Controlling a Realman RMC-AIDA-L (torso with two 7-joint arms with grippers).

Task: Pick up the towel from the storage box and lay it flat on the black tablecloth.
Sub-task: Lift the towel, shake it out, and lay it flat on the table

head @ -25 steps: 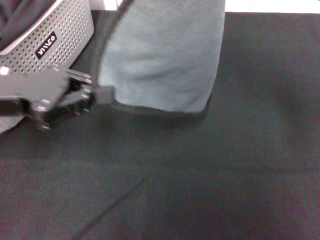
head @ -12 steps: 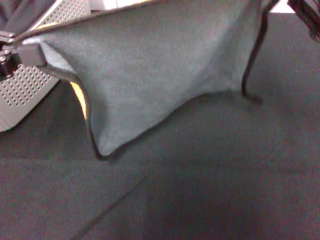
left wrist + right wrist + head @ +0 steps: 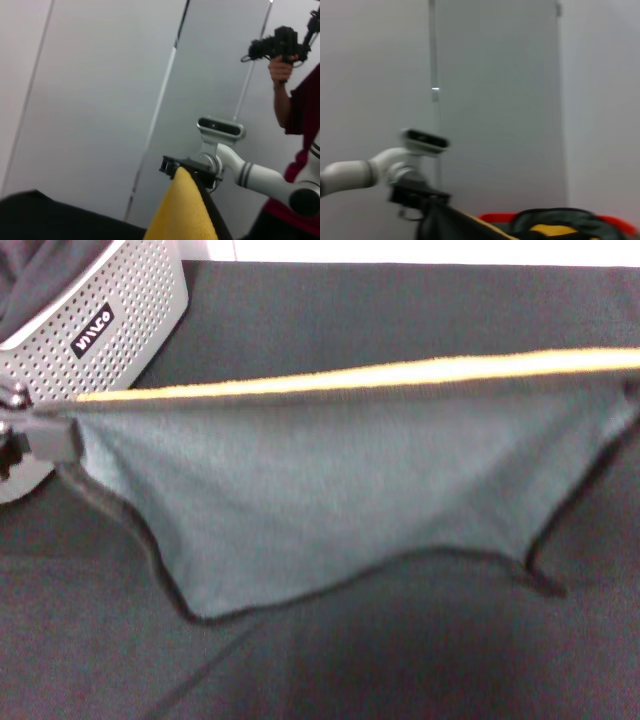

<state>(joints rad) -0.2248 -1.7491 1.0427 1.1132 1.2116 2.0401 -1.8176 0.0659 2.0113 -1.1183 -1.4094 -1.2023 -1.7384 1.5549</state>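
Observation:
The towel [image 3: 330, 500] hangs spread out above the black tablecloth [image 3: 420, 660], grey-green face towards me, its orange-yellow top edge pulled taut. My left gripper [image 3: 45, 435] is shut on the towel's left corner, just in front of the storage box [image 3: 120, 310]. The right corner runs off the head view's right edge. In the left wrist view my right gripper [image 3: 182, 170] shows far off, shut on the yellow towel [image 3: 182, 210] corner. The right wrist view shows my left gripper [image 3: 417, 200] clamped on the towel's other end. The towel's lower corners hang free above the cloth.
Rumpled black fabric [image 3: 40, 270] lies in the storage box at the back left. A pale strip [image 3: 420, 250] runs beyond the table's far edge. A person in red [image 3: 295, 115] holding a camera stands behind my right arm.
The towel has come down and towards me, and now hangs wider and tauter, with its top edge nearly level. The left gripper has risen higher beside the box.

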